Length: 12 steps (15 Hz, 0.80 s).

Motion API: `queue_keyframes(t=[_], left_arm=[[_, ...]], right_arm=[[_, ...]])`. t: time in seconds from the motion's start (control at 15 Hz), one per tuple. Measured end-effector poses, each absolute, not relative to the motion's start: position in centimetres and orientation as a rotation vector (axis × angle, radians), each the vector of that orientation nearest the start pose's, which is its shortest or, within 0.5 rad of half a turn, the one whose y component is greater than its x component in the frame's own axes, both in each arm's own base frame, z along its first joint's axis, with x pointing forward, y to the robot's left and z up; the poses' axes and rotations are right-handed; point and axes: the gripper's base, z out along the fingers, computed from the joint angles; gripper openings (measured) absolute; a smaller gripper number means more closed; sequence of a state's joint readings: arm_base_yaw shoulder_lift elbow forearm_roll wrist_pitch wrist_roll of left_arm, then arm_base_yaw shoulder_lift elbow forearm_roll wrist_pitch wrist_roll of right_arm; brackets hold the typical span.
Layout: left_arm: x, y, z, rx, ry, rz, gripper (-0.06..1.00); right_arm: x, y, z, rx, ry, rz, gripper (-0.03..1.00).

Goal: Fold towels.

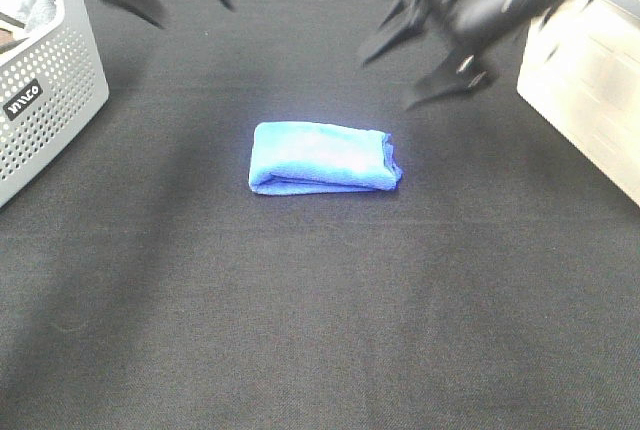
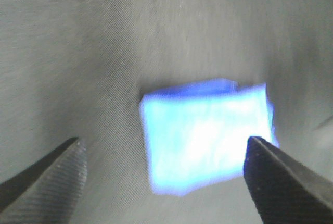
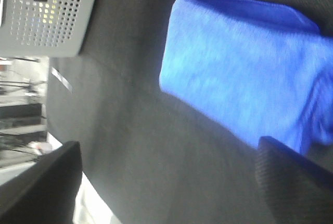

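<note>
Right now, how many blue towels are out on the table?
1. The blue towel lies folded near the middle of the black table, clear of both grippers. The grey basket at the left edge may hide more cloth.

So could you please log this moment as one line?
towel: folded, on table | left gripper: open, empty | right gripper: open, empty
</note>
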<state>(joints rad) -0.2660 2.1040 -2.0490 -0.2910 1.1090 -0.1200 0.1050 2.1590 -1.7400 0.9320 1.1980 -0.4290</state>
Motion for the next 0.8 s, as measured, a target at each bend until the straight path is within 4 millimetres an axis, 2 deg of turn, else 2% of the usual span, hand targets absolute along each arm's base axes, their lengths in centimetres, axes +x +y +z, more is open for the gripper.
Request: queue_keyframes(t=[0.33, 0.53, 0.67, 0.8], left_arm=[[39.7, -12.3, 38.6, 0.184, 2.552, -0.363, 0.78], [34.8, -10.6, 42.9, 0.2, 2.464, -0.301, 0.78], [30.9, -9.4, 43.4, 0.206, 2.473, -0.275, 0.78], [25.8, -7.9, 43.0, 0.224, 2.49, -0.264, 0.78]], right_arm=[[39.9, 11.0, 29.9, -0.319, 2.735, 0.802, 0.85], [36.1, 11.2, 35.0, -0.361, 2.678, 0.546, 0.85], [32.9, 10.7, 37.4, -0.374, 2.637, 0.473, 0.85], [29.3, 9.5, 38.1, -0.378, 2.63, 0.418, 0.85]])
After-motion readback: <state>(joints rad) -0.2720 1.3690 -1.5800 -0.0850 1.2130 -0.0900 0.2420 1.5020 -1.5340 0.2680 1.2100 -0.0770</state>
